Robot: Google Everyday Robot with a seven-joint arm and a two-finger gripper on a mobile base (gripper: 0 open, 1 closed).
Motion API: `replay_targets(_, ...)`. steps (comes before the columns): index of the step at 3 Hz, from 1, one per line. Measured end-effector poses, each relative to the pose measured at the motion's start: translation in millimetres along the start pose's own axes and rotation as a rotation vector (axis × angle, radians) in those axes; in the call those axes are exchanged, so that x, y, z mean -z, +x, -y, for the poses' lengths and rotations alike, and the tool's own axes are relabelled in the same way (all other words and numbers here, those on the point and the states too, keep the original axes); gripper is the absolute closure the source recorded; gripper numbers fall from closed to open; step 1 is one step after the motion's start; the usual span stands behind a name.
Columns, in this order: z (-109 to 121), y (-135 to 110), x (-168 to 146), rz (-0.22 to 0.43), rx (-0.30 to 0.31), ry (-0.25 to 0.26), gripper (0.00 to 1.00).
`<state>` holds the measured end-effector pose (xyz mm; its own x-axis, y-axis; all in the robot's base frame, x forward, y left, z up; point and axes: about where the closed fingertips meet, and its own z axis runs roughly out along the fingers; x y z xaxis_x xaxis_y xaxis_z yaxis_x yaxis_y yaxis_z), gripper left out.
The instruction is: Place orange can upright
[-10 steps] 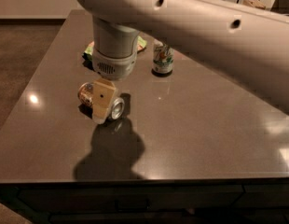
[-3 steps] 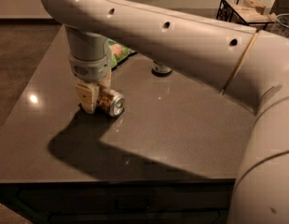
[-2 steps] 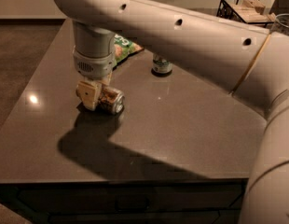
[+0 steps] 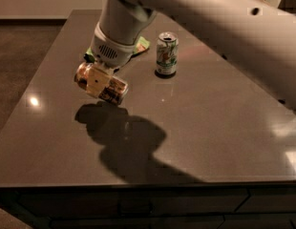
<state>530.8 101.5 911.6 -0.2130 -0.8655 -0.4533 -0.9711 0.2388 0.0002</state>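
Note:
The orange can (image 4: 114, 90) is on its side, slightly tilted, held in the air a little above the dark table (image 4: 219, 128). Its shadow falls on the tabletop just below it. My gripper (image 4: 97, 81) comes down from the white arm and is shut on the can's middle, with one cream finger (image 4: 94, 80) across its front. One end of the can pokes out to the left and the other to the lower right.
A white-and-green can (image 4: 167, 53) stands upright to the right of the gripper. A green bag (image 4: 142, 45) lies behind the arm, mostly hidden. The table's front edge runs along the bottom, and the floor lies to the left.
The can lay on the table with the gripper around it. Now the gripper has lifted it off the surface, and the arm has shifted.

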Motion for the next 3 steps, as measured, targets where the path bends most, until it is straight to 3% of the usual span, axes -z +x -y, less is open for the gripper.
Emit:
replay_targets(1, -2.7, 0.7, 15.7, 0.161, 0.029, -0.027, 1.00)
replay_targets(3, -1.3, 6.3, 38.9, 0.471, 0.074, -0.008, 1.00)
